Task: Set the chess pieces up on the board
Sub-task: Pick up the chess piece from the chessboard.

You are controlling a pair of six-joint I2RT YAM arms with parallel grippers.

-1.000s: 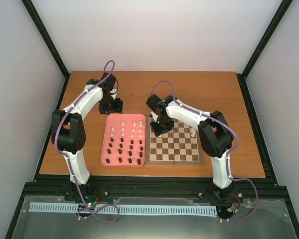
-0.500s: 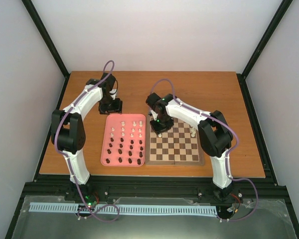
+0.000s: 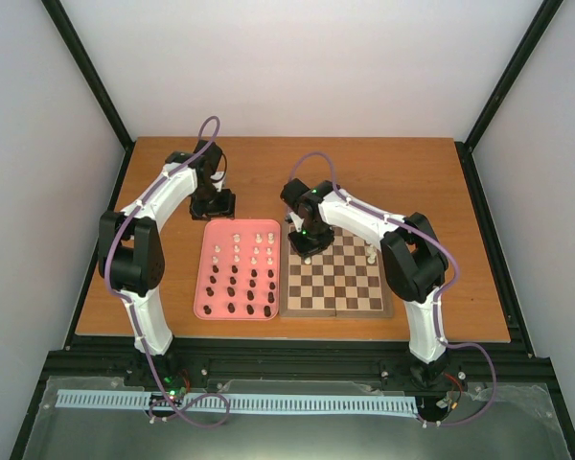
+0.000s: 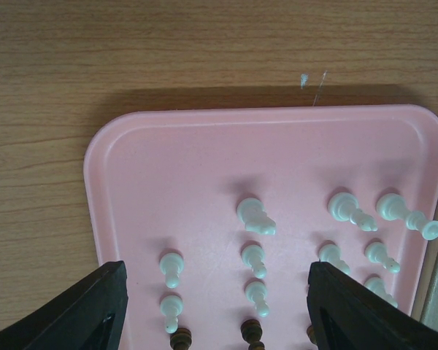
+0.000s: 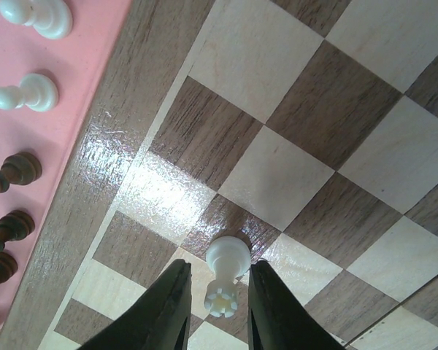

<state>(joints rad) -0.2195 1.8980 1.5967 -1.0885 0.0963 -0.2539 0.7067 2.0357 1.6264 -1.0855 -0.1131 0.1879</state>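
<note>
The right gripper (image 5: 219,266) brackets the light, slippery white rook (image 5: 226,257) on the board (image 5: 277,175), but I can't tell if it's pinched yet. Best hold is its waist. The left gripper (image 4: 217,271) gapes.

Lab (white walls (image 3: 297,67), black frame (image 3: 88,72))

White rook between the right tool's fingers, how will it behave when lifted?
The white rook looks small and hard, so probably light and rigid. Its smooth, glossy sides may slip. Tall over a small base, it could tip if nudged.
</note>
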